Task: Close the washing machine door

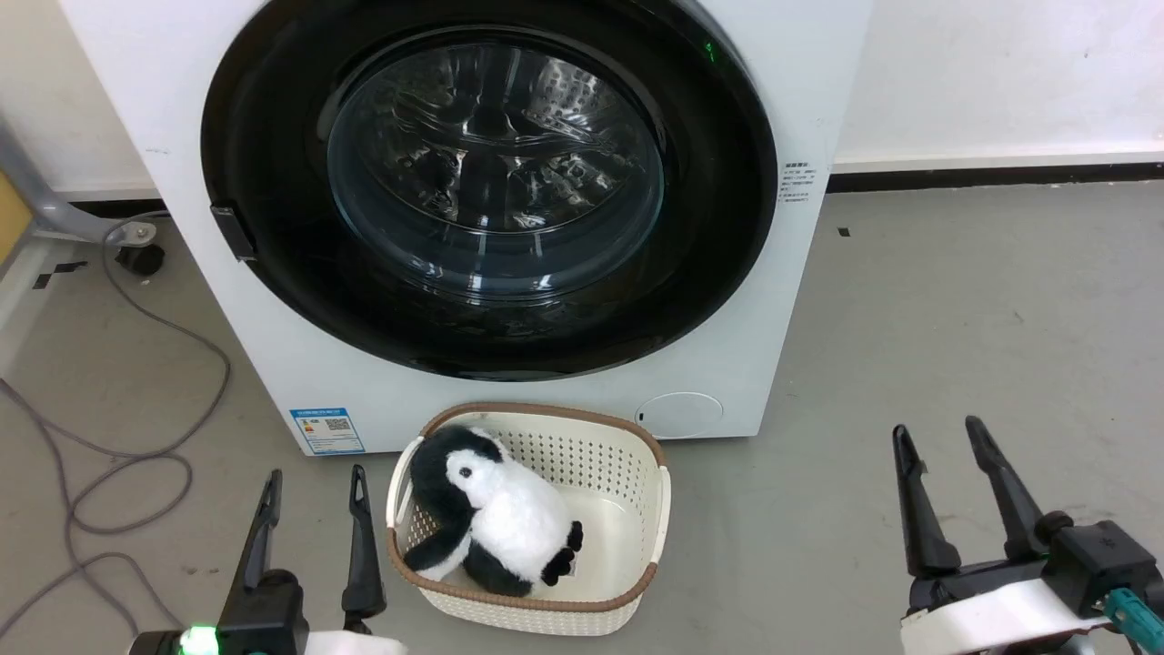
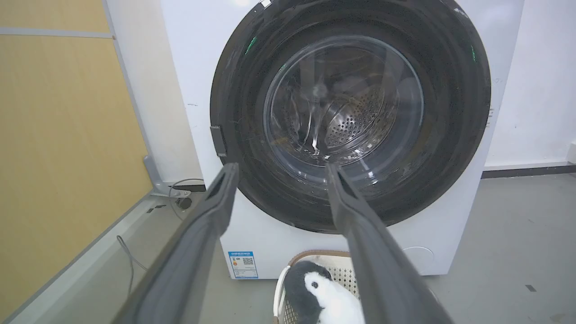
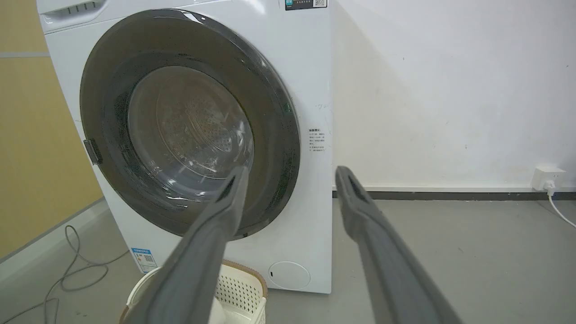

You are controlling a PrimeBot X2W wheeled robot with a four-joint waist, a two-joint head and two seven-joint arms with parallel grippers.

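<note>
**Q:** Where does the washing machine door [image 1: 273,227] lie from you?

**A:** At 1 o'clock from my left fingers [image 1: 361,528] and 10 o'clock from my right fingers [image 1: 917,500], well apart from both. Both pairs are spread wide and hold nothing. The door's face stands upright, and its black rim looks flush against the washing machine [image 1: 164,100], so I judge it shut or nearly so.

**Q:** And if it needs a last push?

**A:** The latch tab [image 1: 232,232] sits at 9 o'clock on the rim, so my left arm is nearer.

**Q:** Any containers?

**A:** A basket [image 1: 657,509] on the floor at the door's 6 o'clock holds a plush penguin [image 1: 514,518]. Through the glass I see nothing in the drum.
</note>
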